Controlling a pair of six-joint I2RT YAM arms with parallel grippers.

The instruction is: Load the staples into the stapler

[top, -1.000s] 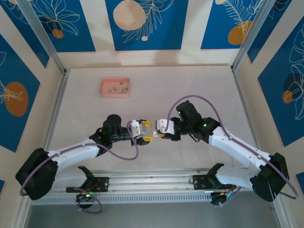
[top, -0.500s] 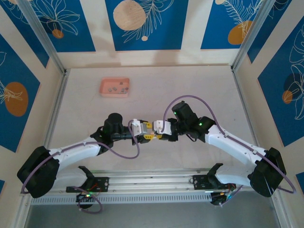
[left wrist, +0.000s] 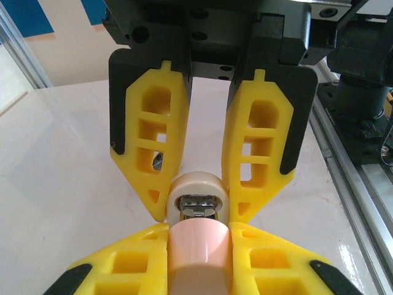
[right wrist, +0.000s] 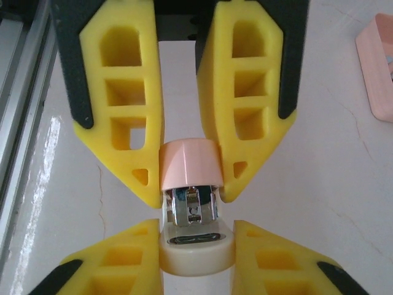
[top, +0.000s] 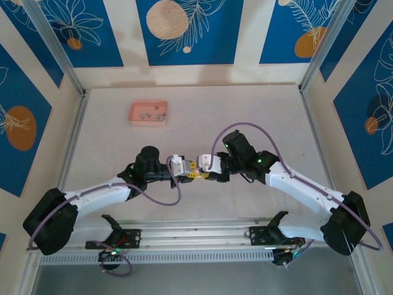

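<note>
**Left gripper [top: 188,174] shuts on the stapler [top: 195,174]**

Sliding in from the left since a second ago, it now pinches the pink end. The right gripper [right wrist: 196,249] clamps the cream end, at the centre of the top view. I'd say the halves want parting straight and slowly, with no twisting. The staples [top: 151,114] lie in the pink tray [top: 131,114] at upper left, well apart from both grippers.

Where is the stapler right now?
In the top view the stapler is mid-table, toward the near edge, pinched between the left gripper and the right gripper; the pink tray lies far off at the back left.
</note>
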